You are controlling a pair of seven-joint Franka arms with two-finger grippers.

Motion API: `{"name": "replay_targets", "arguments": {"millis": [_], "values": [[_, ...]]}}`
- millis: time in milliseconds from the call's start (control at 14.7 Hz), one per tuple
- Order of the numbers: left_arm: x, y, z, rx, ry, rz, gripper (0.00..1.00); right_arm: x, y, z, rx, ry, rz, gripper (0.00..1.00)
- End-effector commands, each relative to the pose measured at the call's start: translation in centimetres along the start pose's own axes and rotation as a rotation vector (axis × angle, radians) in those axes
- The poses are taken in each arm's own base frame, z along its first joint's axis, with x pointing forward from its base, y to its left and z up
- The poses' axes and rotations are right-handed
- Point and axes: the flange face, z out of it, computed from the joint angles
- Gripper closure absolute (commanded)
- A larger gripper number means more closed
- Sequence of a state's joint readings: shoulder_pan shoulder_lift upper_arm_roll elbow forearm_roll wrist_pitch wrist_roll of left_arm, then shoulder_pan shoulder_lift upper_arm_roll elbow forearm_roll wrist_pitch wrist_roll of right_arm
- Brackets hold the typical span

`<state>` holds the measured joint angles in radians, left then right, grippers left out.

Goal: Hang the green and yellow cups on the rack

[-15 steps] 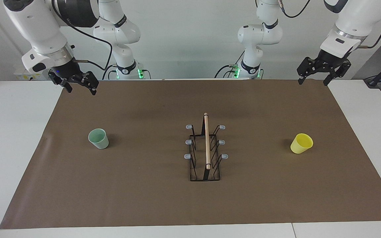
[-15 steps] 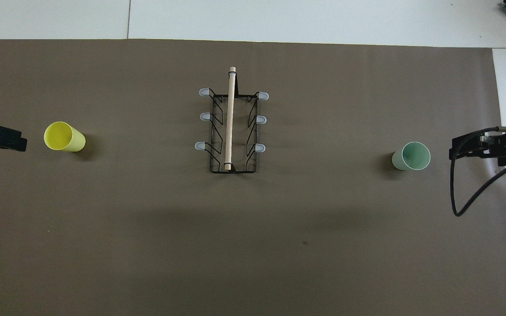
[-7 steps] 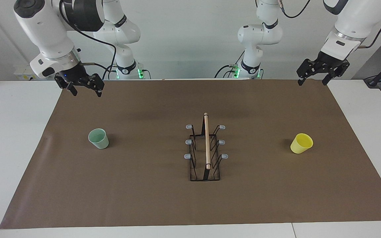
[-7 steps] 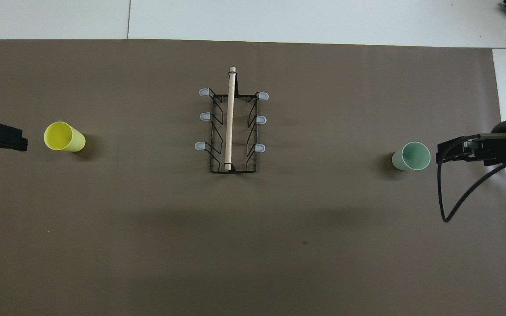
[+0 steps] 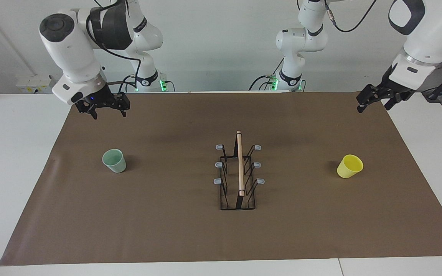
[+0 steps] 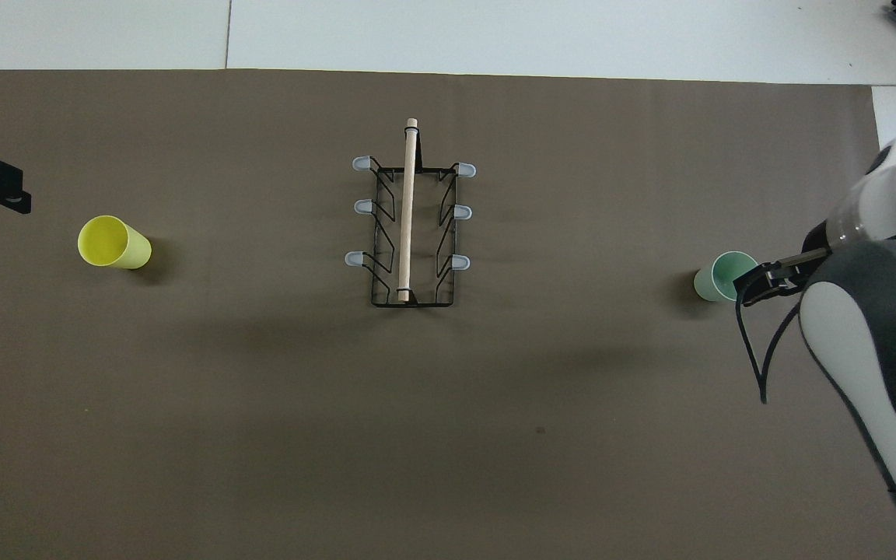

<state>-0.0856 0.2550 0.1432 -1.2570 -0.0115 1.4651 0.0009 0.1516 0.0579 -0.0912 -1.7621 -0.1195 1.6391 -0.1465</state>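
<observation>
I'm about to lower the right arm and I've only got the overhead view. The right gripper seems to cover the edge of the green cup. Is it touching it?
Observer: No. In the facing view the right gripper hangs well above the green cup, with clear air between them.
Operator: Are its fingers open?
Observer: Yes, spread wide and empty.
Operator: And the left gripper? I only see a bit of it at the picture's edge.
Observer: The left gripper is raised too, open and empty, over the left arm's end of the mat, well apart from the yellow cup.
</observation>
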Motion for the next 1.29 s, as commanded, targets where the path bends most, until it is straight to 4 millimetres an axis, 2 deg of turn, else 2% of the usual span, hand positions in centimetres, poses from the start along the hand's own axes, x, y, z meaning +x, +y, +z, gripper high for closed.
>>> {"name": "replay_targets", "arguments": {"millis": [0, 136, 339, 475, 543, 814, 950, 1221], "values": [[4.4, -1.0, 1.5, 0.037, -0.005, -0.046, 0.0, 3.9, -2.4, 5.6, -0.122, -0.083, -0.233, 0.0], [6.5, -2.5, 3.0, 0.047, 0.021, -0.087, 0.0, 4.8, -3.2, 8.1, -0.182, -0.125, -0.438, 0.0], [7.9, -6.8, 5.3, -0.028, 0.041, -0.25, 0.0, 4.7, -5.3, 11.1, -0.298, -0.162, -0.745, 0.0], [8.1, -8.5, 6.0, -0.067, 0.039, -0.365, 0.0, 4.9, -7.4, 12.1, -0.42, -0.203, -0.986, 0.0], [8.2, -9.5, 6.5, -0.093, 0.03, -0.429, 0.0, 4.7, -7.9, 12.4, -0.459, -0.213, -1.077, 0.0], [7.4, -13.2, 10.3, -0.191, -0.06, -0.709, 0.0, 3.6, -8.4, 15.3, -0.53, -0.325, -1.345, 0.0], [6.8, -15.5, 12.2, -0.266, -0.1, -0.86, 0.0, 3.4, -8.7, 16.0, -0.554, -0.391, -1.47, 0.0], [5.1, -18.8, 17.0, -0.398, -0.218, -1.061, 0.0, 3.7, -10.2, 16.8, -0.597, -0.427, -1.521, 0.0]]}}
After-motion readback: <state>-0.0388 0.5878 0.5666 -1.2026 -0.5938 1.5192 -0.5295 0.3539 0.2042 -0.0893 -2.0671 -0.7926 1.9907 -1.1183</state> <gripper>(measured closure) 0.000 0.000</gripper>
